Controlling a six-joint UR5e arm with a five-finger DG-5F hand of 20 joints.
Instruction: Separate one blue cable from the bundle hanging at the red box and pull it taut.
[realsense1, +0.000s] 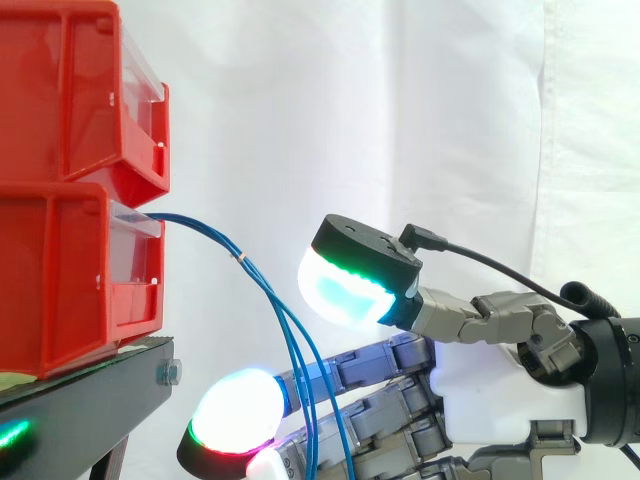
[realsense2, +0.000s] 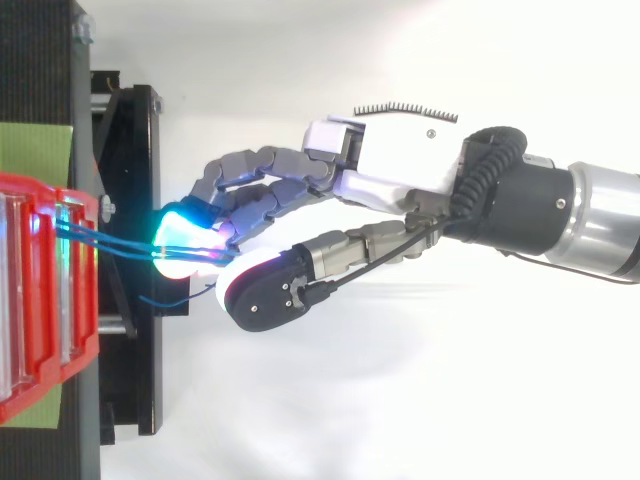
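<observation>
A bundle of thin blue cables comes out of the front of the lower red box and hangs down to the right. My hand reaches in from the right with fairly straight fingers. The cables drop between the raised thumb, whose pad glows green and cyan, and the lower fingertips, which glow white and red. They cross in front of the lower fingers. From above, the hand has its fingertips at the cables, just off the red box. The thumb stays apart from the fingers.
A second red bin sits on top of the lower box. Both rest on a black stand whose edge lies just left of the fingertips. A white curtain hangs behind. One loose blue cable end lies below the thumb.
</observation>
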